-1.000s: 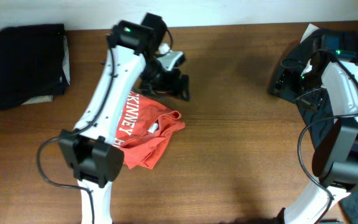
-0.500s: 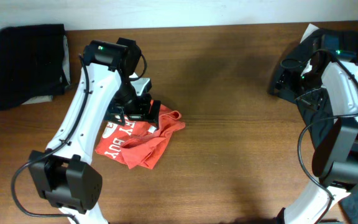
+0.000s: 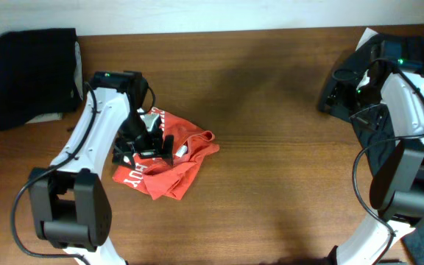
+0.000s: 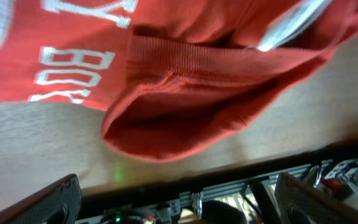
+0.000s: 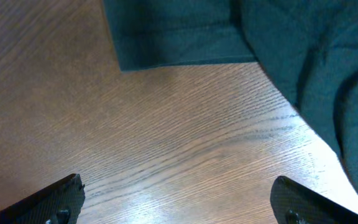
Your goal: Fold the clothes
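Brown wood-grain table [image 3: 271, 147], lit from above. At its far left corner, a black stack [image 3: 32, 73] of folded cloth.

Right of that stack and nearer the arm bases: the shirt [image 3: 175, 165], red-orange, bunched in a loose heap rather than spread flat. White letters [image 4: 73, 74] facing up on the side closer to the stack, "BOY" readable from the left wrist. A ribbed hem rolled over at the heap's edge, and a white tag [image 4: 291, 25] peeking out of a fold.

Also right of the stack, directly above the shirt's upper half: left gripper [image 4: 182, 199], fingers spread wide, nothing pinched between them. Not touching the cloth but over it.

Far across the table from the stack, at the opposite end: right gripper [image 5: 179, 202], fingers likewise wide apart and holding nothing, over bare wood. Just beyond it, the edge of a dark green cloth [image 5: 185, 31] lying on the table.
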